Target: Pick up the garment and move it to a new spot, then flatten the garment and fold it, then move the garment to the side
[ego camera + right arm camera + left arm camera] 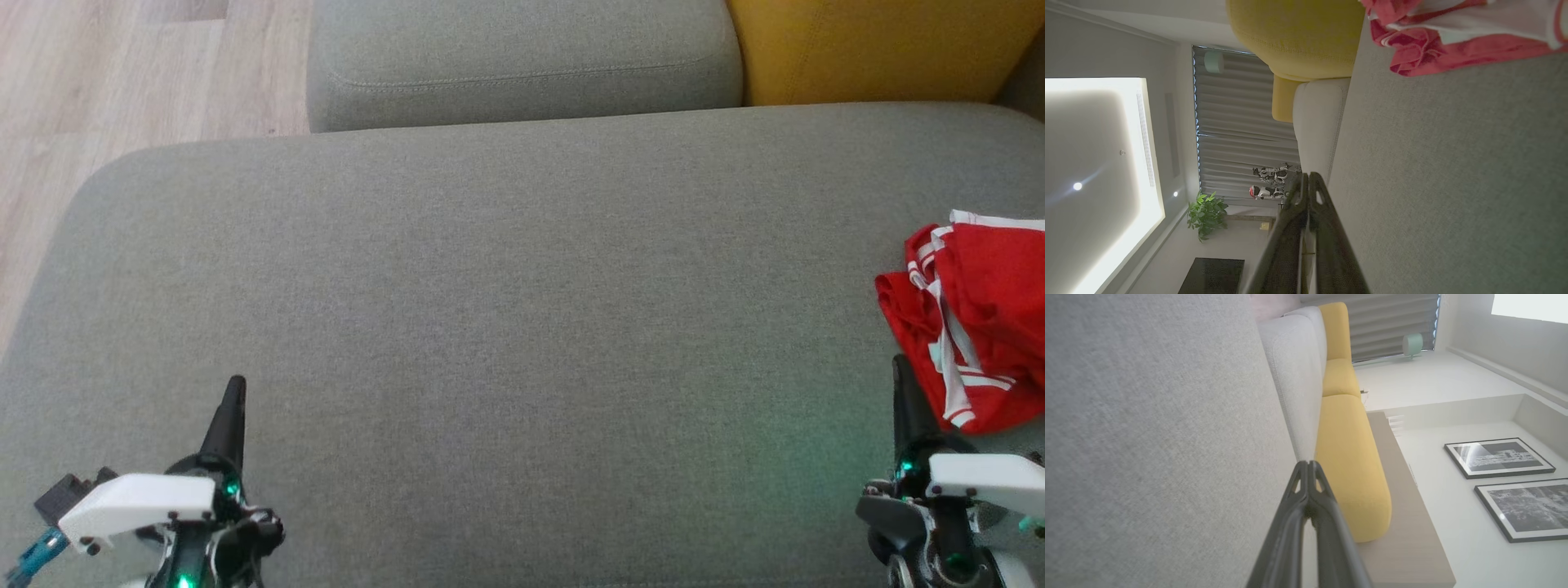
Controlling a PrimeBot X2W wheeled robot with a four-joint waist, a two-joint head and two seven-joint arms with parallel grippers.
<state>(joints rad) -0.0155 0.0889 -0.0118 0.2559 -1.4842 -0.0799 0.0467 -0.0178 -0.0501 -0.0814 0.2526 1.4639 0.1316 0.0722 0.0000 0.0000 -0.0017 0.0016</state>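
Crumpled red fabric garment with white stripes [984, 318] lies just beside the right gripper [900, 369] — fingers pressed together, empty. The left gripper [235, 389], well apart from it, is likewise closed.

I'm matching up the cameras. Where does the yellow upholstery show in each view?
Head view: yellow upholstery, top right corner.
Left wrist view: it runs down the centre.
Right wrist view: it sits top centre.
Shared landmark: the grey backrest beside it.

no text, label, brand or number is showing legibly in any view. the framed prints [1499, 457] are showing only blurry grey imagery. the garment [992, 302] is showing plain white stripes, no lettering.
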